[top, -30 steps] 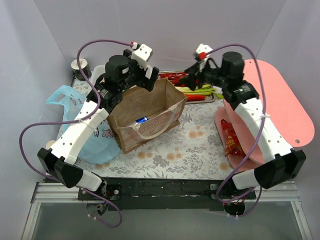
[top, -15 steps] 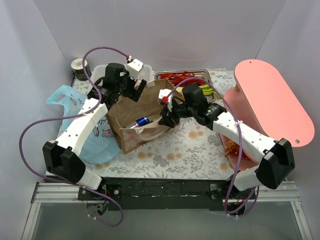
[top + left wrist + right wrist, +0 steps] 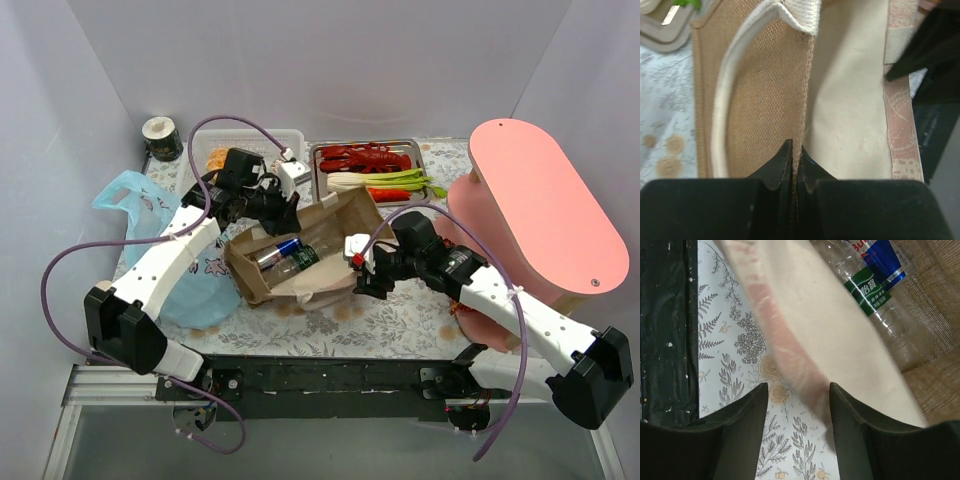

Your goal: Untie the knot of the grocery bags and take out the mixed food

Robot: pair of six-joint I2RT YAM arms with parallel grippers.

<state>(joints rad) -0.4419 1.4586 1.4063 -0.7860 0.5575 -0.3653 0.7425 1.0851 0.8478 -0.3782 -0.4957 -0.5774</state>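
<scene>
The brown bag [image 3: 325, 225] stands upright, mouth open upward. My left gripper [image 3: 284, 206] is shut on its woven rim [image 3: 799, 120], beside the white handle [image 3: 722, 105]. Inside lie a blue drink can [image 3: 284, 248] [image 3: 886, 260] and a clear bottle [image 3: 302, 260] [image 3: 875, 297]. My right gripper [image 3: 358, 276] [image 3: 797, 390] is open at the bag's front edge, whose pale flap [image 3: 805, 350] runs blurred between the jaws. The light-blue plastic bag [image 3: 140, 210] lies beneath my left arm. Lobster [image 3: 365, 156], leek [image 3: 385, 180] and carrot [image 3: 392, 195] rest on the metal tray [image 3: 420, 150].
A pink oval stand [image 3: 545, 210] fills the right side, with a red snack packet [image 3: 463, 298] under it. A white slotted basket [image 3: 212, 152] and a dark roll [image 3: 160, 136] sit at the back left. Grey walls enclose the floral mat [image 3: 400, 320].
My left gripper has shut on the brown bag's rim. The bag has stayed upright, showing the can and bottle. My right arm came down and forward to the bag's front edge.
</scene>
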